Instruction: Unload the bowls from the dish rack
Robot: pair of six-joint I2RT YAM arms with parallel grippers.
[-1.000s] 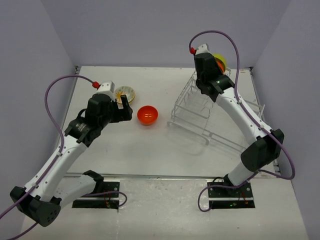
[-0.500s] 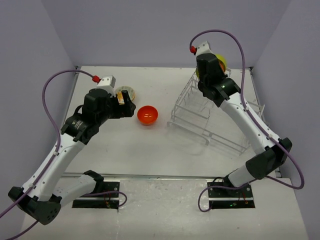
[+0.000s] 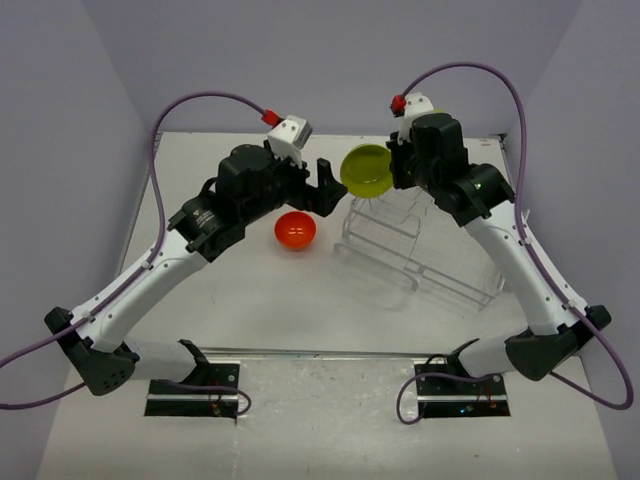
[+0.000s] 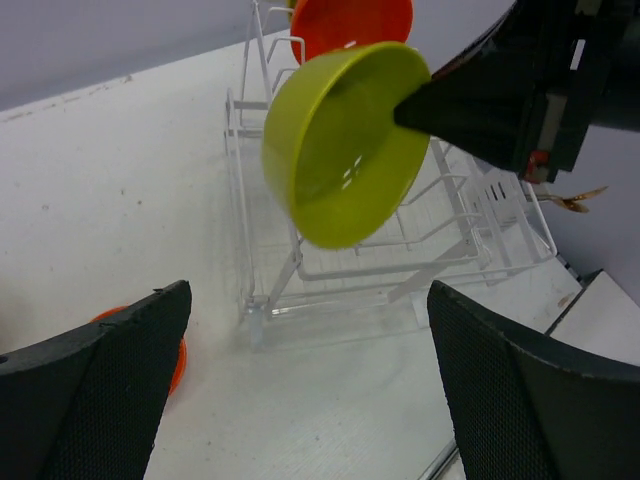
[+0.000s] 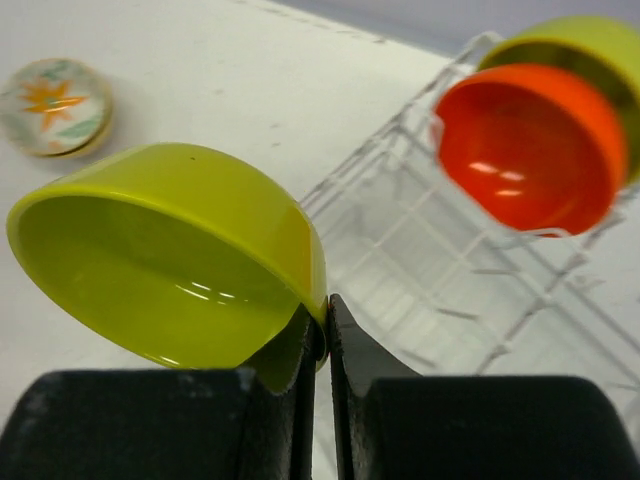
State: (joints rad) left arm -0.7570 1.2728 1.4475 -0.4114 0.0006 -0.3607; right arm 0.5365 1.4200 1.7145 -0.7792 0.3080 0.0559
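Note:
My right gripper (image 3: 392,165) is shut on the rim of a lime-green bowl (image 3: 366,170) and holds it in the air just left of the white wire dish rack (image 3: 420,240). The pinch shows in the right wrist view (image 5: 325,320) on the bowl's edge (image 5: 170,240). An orange-red bowl (image 5: 530,145) and a second lime-green bowl (image 5: 580,45) stand upright in the rack (image 5: 420,230). My left gripper (image 3: 325,185) is open and empty, close to the held bowl (image 4: 340,150). Another orange-red bowl (image 3: 295,230) sits on the table.
The cream flowery bowl (image 5: 52,105) sits on the table at the back left; my left arm hides it in the top view. The rack's lower flat wire section (image 3: 455,285) stretches toward the front right. Purple walls close in the table.
My right gripper has lifted the lime-green bowl out of the rack and carried it left. My left arm has swung right from the cream bowl toward the rack, gripper open.

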